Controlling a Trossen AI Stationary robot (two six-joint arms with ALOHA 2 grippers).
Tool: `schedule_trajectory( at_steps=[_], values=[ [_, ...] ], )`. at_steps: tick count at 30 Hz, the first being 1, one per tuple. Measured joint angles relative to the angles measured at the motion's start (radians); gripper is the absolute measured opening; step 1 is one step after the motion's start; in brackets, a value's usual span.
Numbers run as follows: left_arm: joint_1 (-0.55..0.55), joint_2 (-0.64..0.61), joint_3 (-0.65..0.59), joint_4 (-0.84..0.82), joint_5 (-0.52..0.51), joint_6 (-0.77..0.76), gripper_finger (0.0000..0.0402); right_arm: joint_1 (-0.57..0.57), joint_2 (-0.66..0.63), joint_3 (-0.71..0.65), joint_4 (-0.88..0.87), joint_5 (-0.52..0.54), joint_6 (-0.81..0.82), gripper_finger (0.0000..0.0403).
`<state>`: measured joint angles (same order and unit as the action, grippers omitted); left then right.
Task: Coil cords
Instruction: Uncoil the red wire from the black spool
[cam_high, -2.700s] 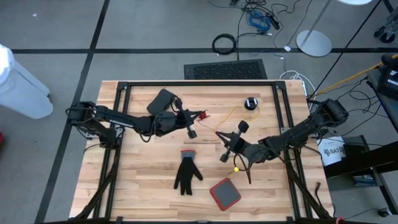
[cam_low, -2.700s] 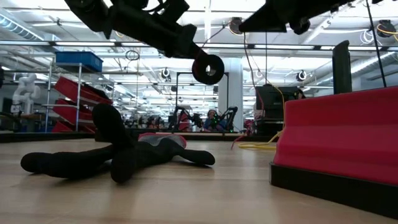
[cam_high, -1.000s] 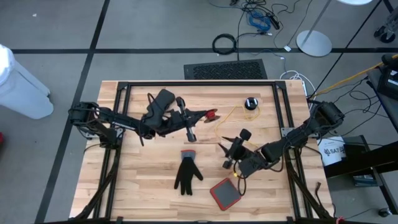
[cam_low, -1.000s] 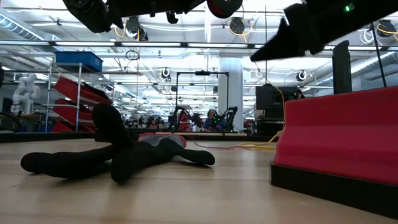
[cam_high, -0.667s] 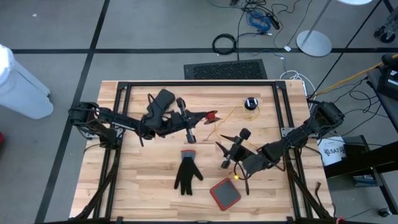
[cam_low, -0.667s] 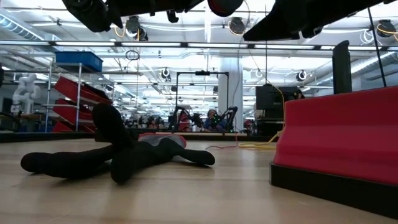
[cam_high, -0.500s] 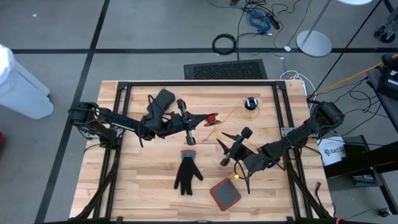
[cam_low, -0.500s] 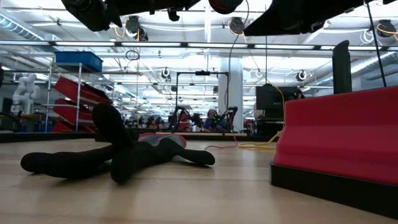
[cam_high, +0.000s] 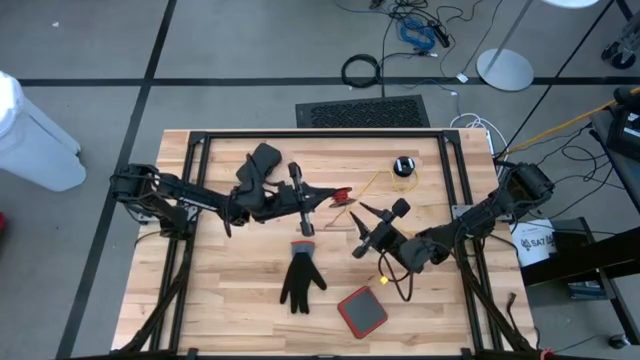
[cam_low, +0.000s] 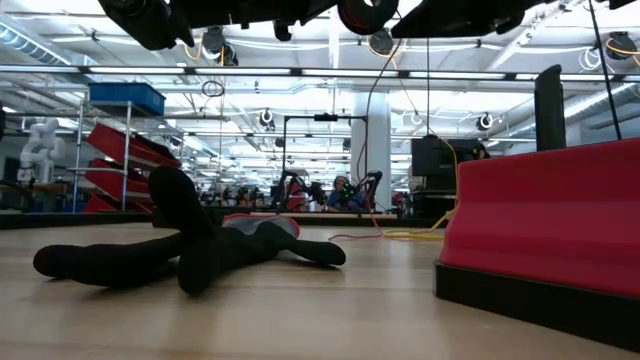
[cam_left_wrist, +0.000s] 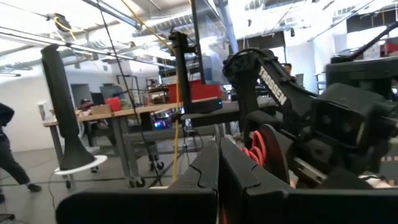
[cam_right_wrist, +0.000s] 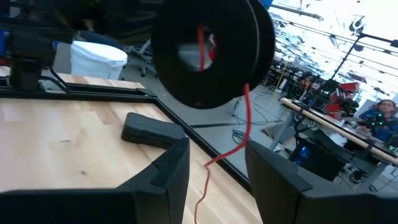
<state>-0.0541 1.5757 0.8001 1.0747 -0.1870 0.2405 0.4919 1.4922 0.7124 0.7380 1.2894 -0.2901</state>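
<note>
Left claw clamped shut on the red-corded black spool, held aloft so the right claw, gaping empty, can guide winding.

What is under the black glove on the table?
The black glove lies flat on the bare wooden table, fingers spread. In the low view it rests right on the wood. Anything beneath it would be covered, so that cannot be seen.
</note>
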Motion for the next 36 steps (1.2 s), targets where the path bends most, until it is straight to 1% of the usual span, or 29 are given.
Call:
schedule_trajectory(
  at_steps=[5,8,12,15,22,23,27,31,33,36],
  values=[
    [-0.007,0.0,0.0,-0.013,0.005,-0.003,0.0,-0.009,0.0,0.0,0.0,-0.001,0.0,0.0141],
    [-0.01,0.0,0.0,-0.024,0.025,-0.022,0.0,-0.018,0.0,0.0,0.0,-0.001,0.0,0.0141],
    [-0.016,0.0,0.0,-0.03,0.031,-0.025,0.0,-0.021,0.0,0.0,0.0,-0.001,0.0,0.0128],
    [-0.016,0.0,0.0,-0.052,0.03,-0.025,0.0,-0.02,0.0,0.0,-0.001,-0.001,-0.001,0.0102],
    [-0.016,0.0,0.0,-0.092,0.029,-0.025,0.0,-0.018,-0.001,0.0,-0.009,-0.002,-0.01,0.0014],
    [-0.016,0.0,0.0,-0.092,0.029,-0.025,0.0,-0.019,-0.001,0.0,-0.009,-0.003,-0.012,0.0007],
    [-0.016,0.0,0.0,-0.103,0.029,-0.025,0.0,-0.019,-0.001,0.0,-0.009,-0.003,-0.013,0.0004],
    [-0.008,0.0,0.0,-0.175,0.019,-0.022,0.0,-0.013,-0.001,0.0,-0.009,0.003,-0.012,0.0002],
    [-0.006,0.0,0.0,-0.21,-0.007,-0.005,0.0,-0.006,-0.001,0.0,-0.009,0.017,-0.011,0.0001],
    [-0.006,0.0,0.0,-0.257,-0.075,0.031,0.0,0.003,-0.001,0.0,-0.01,0.02,-0.006,0.0001]
  ],
)
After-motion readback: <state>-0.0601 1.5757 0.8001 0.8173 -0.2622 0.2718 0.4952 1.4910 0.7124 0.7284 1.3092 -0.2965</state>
